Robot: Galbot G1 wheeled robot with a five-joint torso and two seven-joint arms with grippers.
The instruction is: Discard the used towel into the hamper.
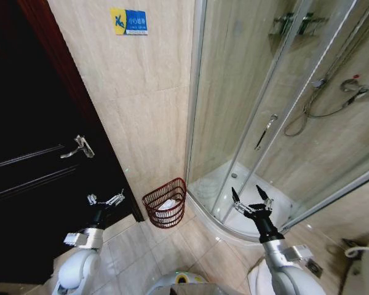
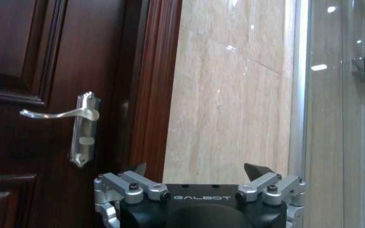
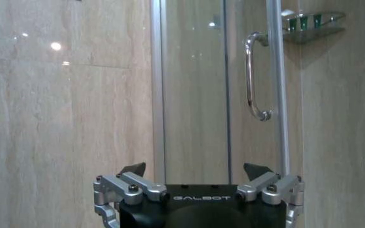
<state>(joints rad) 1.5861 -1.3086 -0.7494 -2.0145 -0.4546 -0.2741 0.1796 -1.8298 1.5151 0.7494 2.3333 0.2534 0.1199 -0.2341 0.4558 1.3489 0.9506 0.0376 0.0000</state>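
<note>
The hamper (image 1: 165, 203) sits against the wall beside the shower, white cloth already inside, while left gripper (image 1: 106, 200) and right gripper (image 1: 252, 198) hover spread and empty, risking knocking it if lowered.

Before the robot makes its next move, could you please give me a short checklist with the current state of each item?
1. Hamper upright on the floor against the wall: ok.
2. Towel in the hamper: something white lies inside; whether it is the towel, cannot tell.
3. Left gripper open and holding nothing, raised in front of the dark door: ok.
4. Right gripper open and holding nothing, raised before the shower enclosure: ok.
5. Floor between the robot and the hamper free of obstacles: ok.
</note>
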